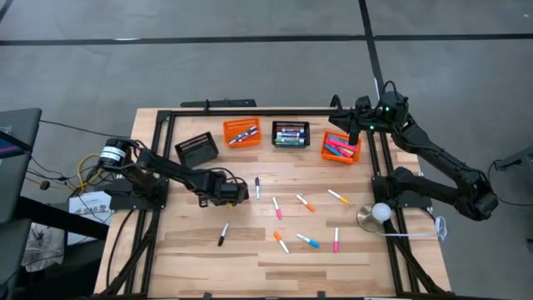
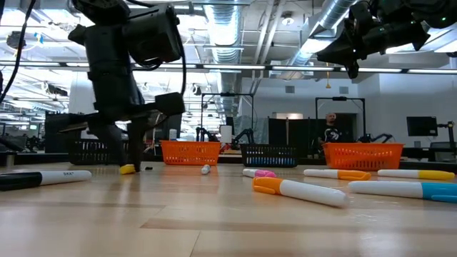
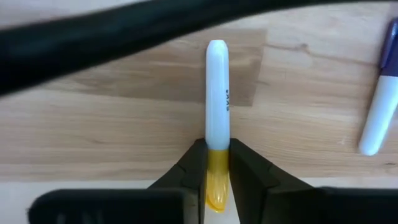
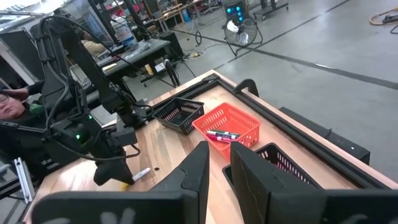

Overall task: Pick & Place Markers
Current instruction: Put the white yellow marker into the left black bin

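**Left pincer clenched on yellow-capped marker; right pincer closed above baskets**

High view. Left gripper (image 1: 237,192) low over the wooden table (image 1: 191,250), left of centre, just beside a purple-capped marker (image 1: 257,185). Right gripper (image 1: 354,123) raised at the far right corner, above the orange basket at the right end (image 1: 340,148), loaded with pink and blue markers. Four baskets in a row along the far edge: an empty black basket (image 1: 196,148), a second orange basket (image 1: 241,132) with a few markers, a black basket (image 1: 291,134) with markers, then the right-end orange one. Loose markers scattered mid-table, among them a black marker (image 1: 223,235), a pink-capped marker (image 1: 277,208) and a blue-capped marker (image 1: 307,242).

Low view. Left gripper down at the tabletop, fingertips meeting around a yellow cap (image 2: 128,169). Right gripper high at the upper right, clear of the table. Orange-capped marker (image 2: 300,190) lying nearest the camera, further markers to its right. A person (image 2: 330,130) visible in the room behind.

Left wrist view. Both fingers (image 3: 193,168) pressed against the yellow cap of a white-barrelled marker (image 3: 217,93), barrel lying flat on the wood and pointing away from the gripper. Purple-capped marker nearby, not touching.

Right wrist view. Right fingers (image 4: 196,165) close together, nothing between them, held above the baskets; left arm (image 4: 93,134) farther off at the table.
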Robot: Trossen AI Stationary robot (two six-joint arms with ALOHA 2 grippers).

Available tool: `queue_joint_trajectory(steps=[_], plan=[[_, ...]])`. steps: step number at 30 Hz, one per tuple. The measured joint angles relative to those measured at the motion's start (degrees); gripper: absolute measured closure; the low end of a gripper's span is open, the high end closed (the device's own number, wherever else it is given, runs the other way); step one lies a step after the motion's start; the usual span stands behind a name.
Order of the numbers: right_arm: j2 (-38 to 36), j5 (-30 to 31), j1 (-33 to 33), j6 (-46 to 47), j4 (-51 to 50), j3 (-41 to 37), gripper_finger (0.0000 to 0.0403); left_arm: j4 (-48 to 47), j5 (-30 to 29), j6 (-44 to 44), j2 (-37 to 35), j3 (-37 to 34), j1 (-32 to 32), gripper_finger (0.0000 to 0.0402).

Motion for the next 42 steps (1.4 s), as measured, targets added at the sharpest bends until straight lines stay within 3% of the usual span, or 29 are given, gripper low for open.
queue_joint_trajectory(steps=[13,19,33,42], plan=[[0.02,0.00,0.00,-0.34,0.00,0.00,0.0346,-3.36,-0.95,5.49,-6.45,-0.11,-0.04,0.0349],[0.00,-0.02,0.00,-0.34,0.00,0.00,0.0346,-3.18,-1.03,17.18,-12.67,-0.05,-0.04,0.0345],[0.02,-0.08,-0.01,-0.34,-0.02,0.00,0.0346,2.90,-1.44,41.96,-35.70,0.13,-0.04,0.0344],[0.02,-0.02,0.00,-0.35,0.00,0.00,0.0346,3.98,-3.20,43.95,-36.06,0.17,-0.04,0.0344]])
